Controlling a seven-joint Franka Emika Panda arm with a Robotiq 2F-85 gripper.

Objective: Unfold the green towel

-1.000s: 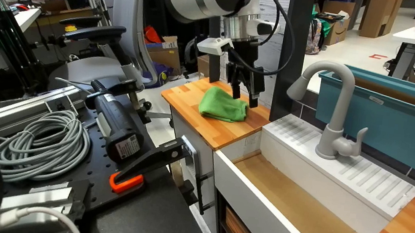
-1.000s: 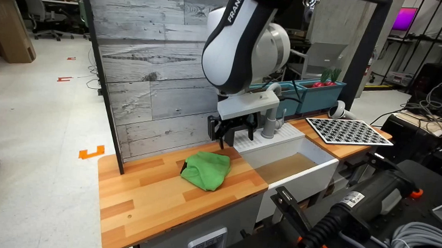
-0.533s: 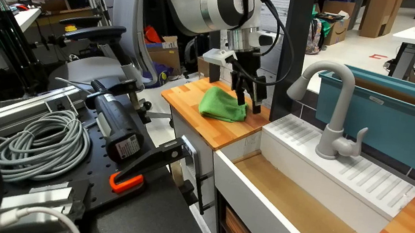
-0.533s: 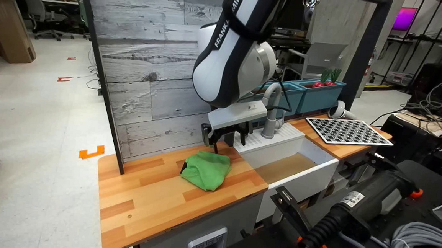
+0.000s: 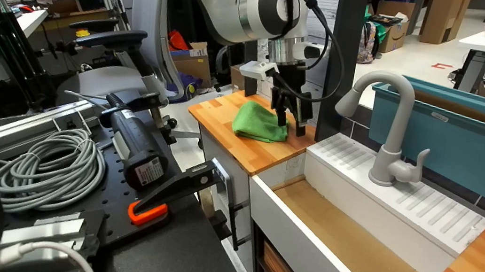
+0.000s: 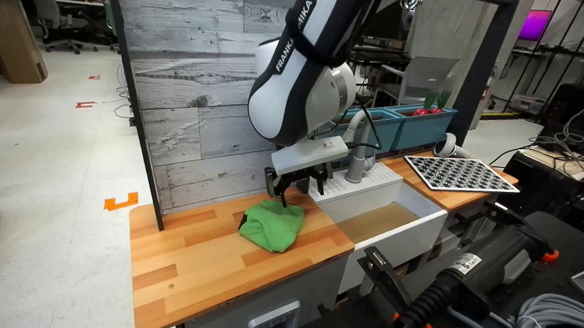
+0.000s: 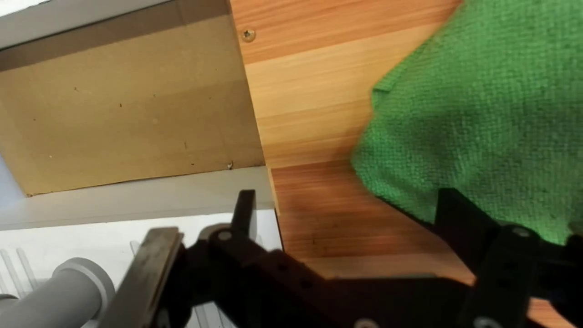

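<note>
The green towel point(image 5: 259, 122) lies folded and bunched on the wooden counter point(image 6: 189, 269). It shows in an exterior view as a rumpled heap point(image 6: 273, 226) with a dark edge at one side. In the wrist view the towel point(image 7: 492, 123) fills the right side, with a folded edge facing left. My gripper point(image 7: 347, 195) is open and empty, pointing down. One finger point(image 7: 460, 214) overlaps the towel's near edge in the wrist view; whether it touches is unclear. The other finger point(image 7: 246, 209) is off the towel, towards the sink. The gripper point(image 5: 291, 128) is low beside the towel in both exterior views.
A white sink basin point(image 6: 398, 251) adjoins the counter, with a grey faucet point(image 5: 397, 129) behind it. A wood-patterned back wall point(image 6: 212, 144) stands close behind the arm. Teal planters point(image 6: 421, 129) and a checkered board point(image 6: 461, 174) are further along.
The arm has moved down, bringing my gripper lower beside the towel's edge, with only a small move in the last half second. The gripper stays open. The towel has not moved.
</note>
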